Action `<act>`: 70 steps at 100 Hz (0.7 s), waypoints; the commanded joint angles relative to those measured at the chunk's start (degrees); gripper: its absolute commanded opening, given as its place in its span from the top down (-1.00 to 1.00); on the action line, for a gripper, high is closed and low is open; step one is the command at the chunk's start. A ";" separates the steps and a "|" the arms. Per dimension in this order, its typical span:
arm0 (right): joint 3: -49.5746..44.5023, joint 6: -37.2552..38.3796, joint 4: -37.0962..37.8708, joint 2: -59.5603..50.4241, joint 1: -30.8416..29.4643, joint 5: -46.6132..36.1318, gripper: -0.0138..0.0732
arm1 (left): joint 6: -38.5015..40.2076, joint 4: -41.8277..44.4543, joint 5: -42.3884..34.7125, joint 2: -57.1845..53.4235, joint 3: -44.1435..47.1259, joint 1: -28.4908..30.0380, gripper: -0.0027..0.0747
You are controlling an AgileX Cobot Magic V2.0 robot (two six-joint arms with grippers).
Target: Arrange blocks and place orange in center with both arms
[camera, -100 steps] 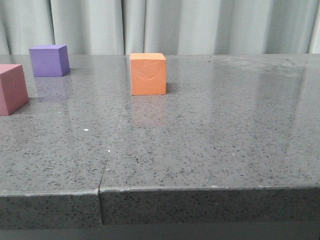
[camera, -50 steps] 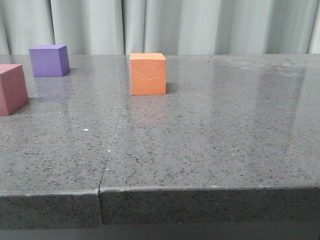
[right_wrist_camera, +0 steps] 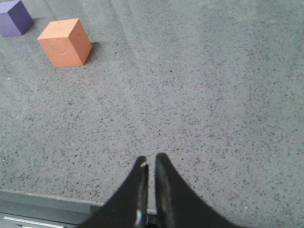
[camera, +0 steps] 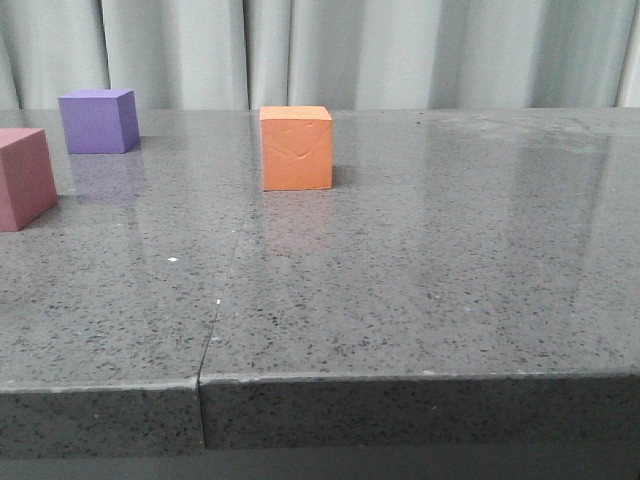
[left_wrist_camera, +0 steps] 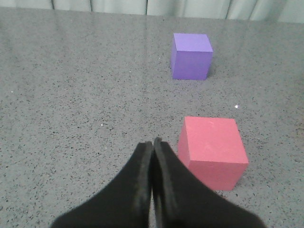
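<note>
On the table (camera: 420, 280), three cubes are sitting loose and well apart: the orange (camera: 296, 148) near the middle toward the back, the purple (camera: 97, 121) far back on the left, the pink (camera: 24, 178) at the left edge. Nothing is looking arranged yet. The left pincer (left_wrist_camera: 153, 142) is hanging closed and empty just beside the pink cube; the right pincer (right_wrist_camera: 150, 161) is nearly closed, holding nothing, well away from the orange.
</note>
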State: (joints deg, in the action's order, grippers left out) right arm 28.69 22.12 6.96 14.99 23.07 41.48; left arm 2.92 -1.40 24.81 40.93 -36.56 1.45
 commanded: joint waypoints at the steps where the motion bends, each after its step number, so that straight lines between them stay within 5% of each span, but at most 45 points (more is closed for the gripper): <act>1: 1.40 -0.30 1.05 0.50 -0.45 -4.41 0.55 | 0.03 -0.20 -1.95 3.70 -5.06 -0.02 0.65; 21: 1.40 -0.30 1.05 0.50 -0.45 -4.41 0.55 | 0.03 -0.41 -1.72 9.91 -11.37 -0.02 -0.67; 28: 1.40 -0.30 1.05 0.50 -0.45 -4.41 0.55 | 0.03 -1.93 -0.15 12.01 -14.05 -0.02 -0.90; 52: 1.40 -0.30 1.05 0.50 -0.45 -4.41 0.55 | -1.12 -2.60 8.18 20.23 -24.89 -0.02 -0.83; 70: 1.40 -0.30 1.05 0.50 -0.45 -4.41 0.55 | -21.02 -13.98 14.45 25.20 -31.72 -0.02 -0.74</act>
State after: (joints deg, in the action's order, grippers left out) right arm 28.69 22.12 6.96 14.99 23.07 41.48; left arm -7.94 -7.92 39.28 65.20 -63.74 1.45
